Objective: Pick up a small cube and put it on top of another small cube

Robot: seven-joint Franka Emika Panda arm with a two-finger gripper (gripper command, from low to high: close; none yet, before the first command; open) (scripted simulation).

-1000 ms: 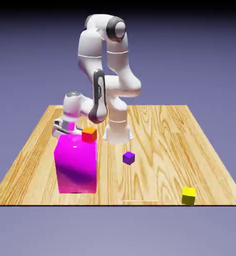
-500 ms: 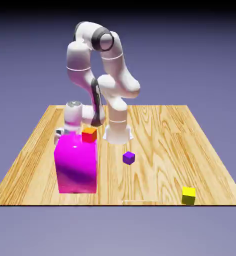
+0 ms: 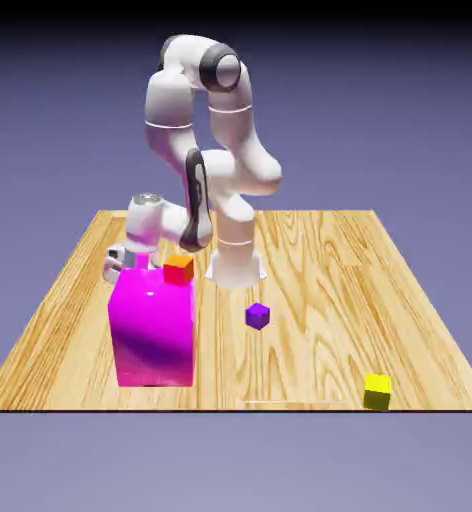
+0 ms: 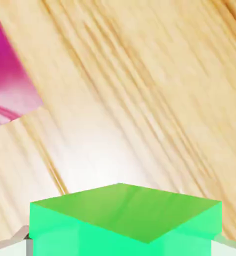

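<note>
Green small cube [image 4: 125,212] sits right between my jaws, clamped by my pale grey fingertips [image 4: 229,249], its corners seemingly turned toward them, so the grip looks diagonal and could twist on lifting. Big glossy magenta block [image 3: 154,330] stands just beside, toward the hand view's upper left, hiding the grip in the exterior view; I should rise straight before going sideways.

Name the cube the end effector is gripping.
The green cube, pinched between the fingertips; the orange-red, purple and yellow cubes are all outside its grasp.
</note>
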